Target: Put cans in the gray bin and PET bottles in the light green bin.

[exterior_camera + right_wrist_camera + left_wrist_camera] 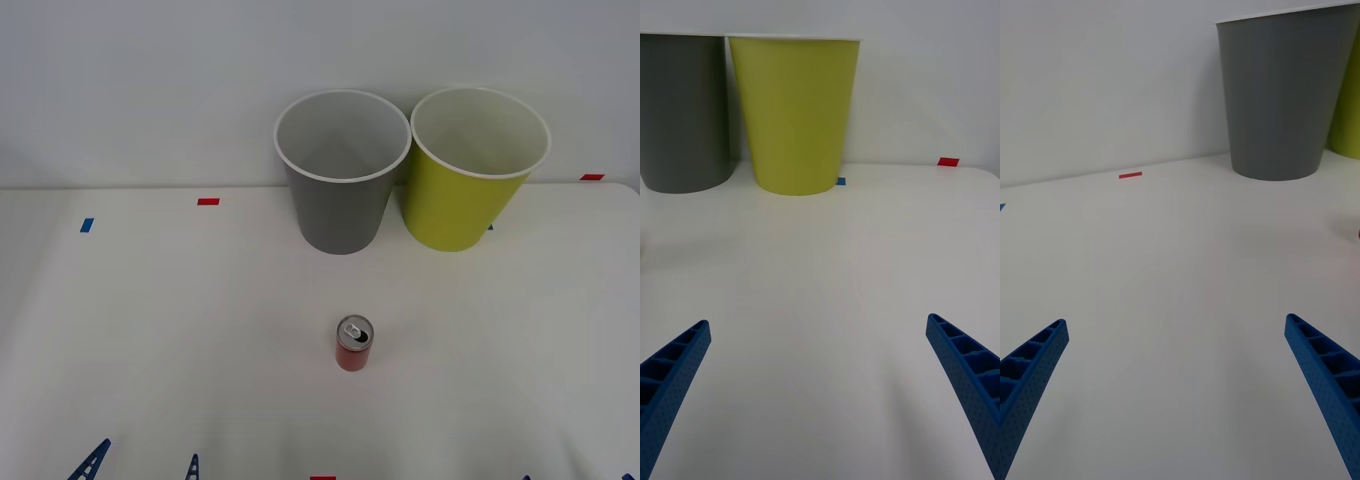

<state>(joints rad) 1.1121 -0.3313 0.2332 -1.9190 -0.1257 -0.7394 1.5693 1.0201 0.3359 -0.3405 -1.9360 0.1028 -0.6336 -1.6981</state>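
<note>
A small red can [354, 345] with a silver top stands upright on the white table [180, 330], near the middle. Behind it, against the wall, the gray bin [340, 215] and the light green bin [455, 205] stand side by side, gray on the left, both with nothing visible inside. No PET bottles are in view. My left gripper [1175, 322] is open low at the near left edge, well left of the can. At the near right edge my right gripper [817, 324] is open too, facing the light green bin [796, 112]. Neither holds anything.
Small tape marks lie on the table: red [208, 201] and blue [86, 225] at the back left, red [592, 177] at the back right, red [322, 478] at the front edge. A pale wall rises right behind the bins.
</note>
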